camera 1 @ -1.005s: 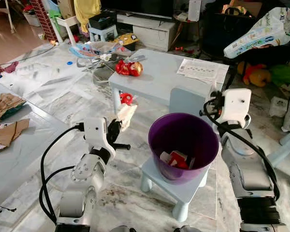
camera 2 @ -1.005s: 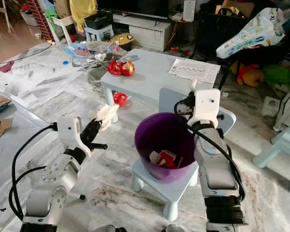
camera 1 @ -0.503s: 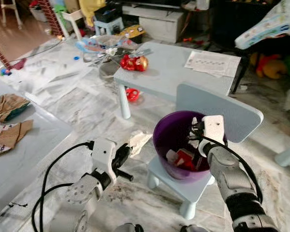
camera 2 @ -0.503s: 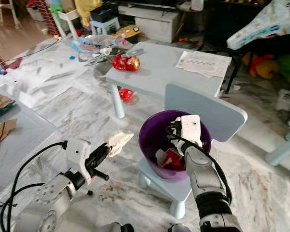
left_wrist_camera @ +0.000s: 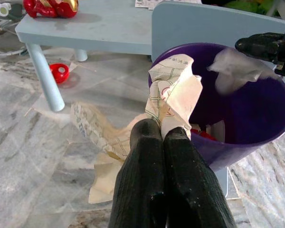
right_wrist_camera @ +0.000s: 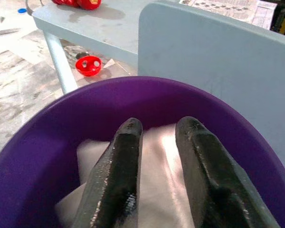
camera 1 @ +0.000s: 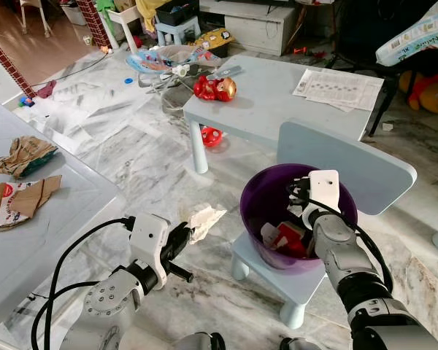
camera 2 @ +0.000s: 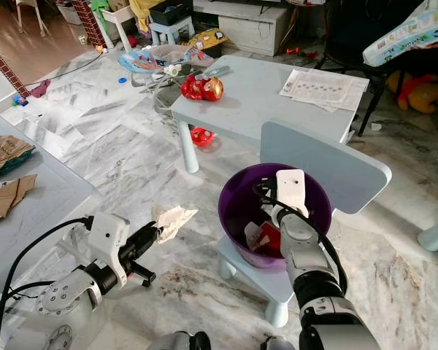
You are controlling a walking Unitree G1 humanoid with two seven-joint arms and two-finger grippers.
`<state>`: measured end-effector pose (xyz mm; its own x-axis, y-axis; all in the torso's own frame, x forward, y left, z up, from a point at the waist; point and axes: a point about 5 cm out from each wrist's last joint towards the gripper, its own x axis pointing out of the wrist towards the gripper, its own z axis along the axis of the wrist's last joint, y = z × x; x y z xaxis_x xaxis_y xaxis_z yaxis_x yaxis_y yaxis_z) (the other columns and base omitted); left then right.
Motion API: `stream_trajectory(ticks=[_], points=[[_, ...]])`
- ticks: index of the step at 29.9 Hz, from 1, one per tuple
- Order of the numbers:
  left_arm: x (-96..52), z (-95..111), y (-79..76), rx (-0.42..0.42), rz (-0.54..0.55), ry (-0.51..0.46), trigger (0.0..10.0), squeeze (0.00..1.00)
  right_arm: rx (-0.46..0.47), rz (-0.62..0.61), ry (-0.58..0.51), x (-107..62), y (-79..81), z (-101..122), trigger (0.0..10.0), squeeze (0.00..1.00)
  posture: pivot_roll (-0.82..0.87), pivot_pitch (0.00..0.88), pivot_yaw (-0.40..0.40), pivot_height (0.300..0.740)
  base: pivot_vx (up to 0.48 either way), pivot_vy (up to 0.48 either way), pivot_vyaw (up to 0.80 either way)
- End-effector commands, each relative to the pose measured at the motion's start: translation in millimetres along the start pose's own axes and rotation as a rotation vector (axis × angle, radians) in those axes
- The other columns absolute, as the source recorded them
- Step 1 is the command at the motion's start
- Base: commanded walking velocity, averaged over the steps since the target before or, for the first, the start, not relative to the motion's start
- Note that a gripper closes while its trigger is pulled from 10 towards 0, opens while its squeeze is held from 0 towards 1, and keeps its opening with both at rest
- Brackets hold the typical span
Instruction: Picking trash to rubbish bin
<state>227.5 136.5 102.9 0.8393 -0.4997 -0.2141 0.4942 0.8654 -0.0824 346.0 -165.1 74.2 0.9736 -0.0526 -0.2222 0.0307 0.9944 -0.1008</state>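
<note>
Two tools busy: my left tool (left_wrist_camera: 161, 135) pinches crumpled paper (left_wrist_camera: 173, 97) beside the purple bin (camera 1: 266, 197). My right tool (right_wrist_camera: 159, 126) — fingers clamped on a white tissue (right_wrist_camera: 156, 190) — sits inside the bin.

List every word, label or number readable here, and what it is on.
No text reads clearly.
Printed sheet on the blue table: print too small.
White bag: lettering blurred.
Crumpled paper in the left gripper: ruled lines, no legible words.
Cardboard: red mark, unreadable.
White tissue in the right gripper over the purple bin: blank.
</note>
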Motion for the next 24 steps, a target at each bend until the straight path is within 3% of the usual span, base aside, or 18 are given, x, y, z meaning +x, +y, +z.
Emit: stream_trajectory(ticks=[1,8,14,15,17,20,22,23,24], points=[[-1.5,3,1.9,0.017,-0.007,0.004,10.0,0.00,-0.009,0.009,-0.006,0.9,6.1,1,10.0,1.00,0.10,0.163,0.141,0.740,0.000,0.000,0.00],[1.3,6,5.0,0.025,0.000,-0.002,10.0,0.00,-0.018,-0.011,-0.013,0.4,4.9,-2,10.0,1.00,0.10,0.158,0.142,0.740,0.000,0.000,0.00],[18.8,12,5.9,0.031,-0.002,-0.037,10.0,0.00,0.003,-0.007,-0.036,-6.1,3.4,-1,10.0,1.00,0.08,0.155,0.137,0.740,0.000,0.000,0.00],[23.4,12,6.1,0.031,-0.003,-0.043,10.0,0.00,0.007,0.000,-0.039,-8.6,3.7,-1,10.0,1.00,0.02,0.156,0.130,0.740,0.000,0.000,0.00],[36.9,11,8.1,0.031,-0.004,-0.047,10.0,0.00,0.026,0.061,-0.030,-19.8,10.0,1,10.0,1.00,-0.04,0.159,0.138,0.740,0.000,0.000,0.00],[60.6,13,7.7,0.033,-0.030,-0.064,10.0,0.00,-0.003,0.108,-0.043,-51.3,9.7,10,10.0,1.00,-0.15,0.167,0.156,0.740,0.000,0.000,0.00],[74.7,17,4.4,0.039,-0.054,-0.076,10.0,0.00,-0.005,0.107,-0.023,-67.6,5.6,11,10.0,0.87,-0.18,0.172,0.163,0.740,0.000,0.000,0.00],[76.5,17,3.6,0.040,-0.059,-0.076,10.0,0.00,-0.002,0.106,-0.020,-69.8,5.2,11,10.0,0.87,-0.18,0.172,0.163,0.740,0.000,0.000,0.00],[85.2,18,0.9,0.044,-0.075,-0.080,10.0,0.00,-0.001,0.108,-0.009,-79.0,3.5,13,10.0,0.73,-0.21,0.176,0.168,0.740,0.000,0.000,0.00]])
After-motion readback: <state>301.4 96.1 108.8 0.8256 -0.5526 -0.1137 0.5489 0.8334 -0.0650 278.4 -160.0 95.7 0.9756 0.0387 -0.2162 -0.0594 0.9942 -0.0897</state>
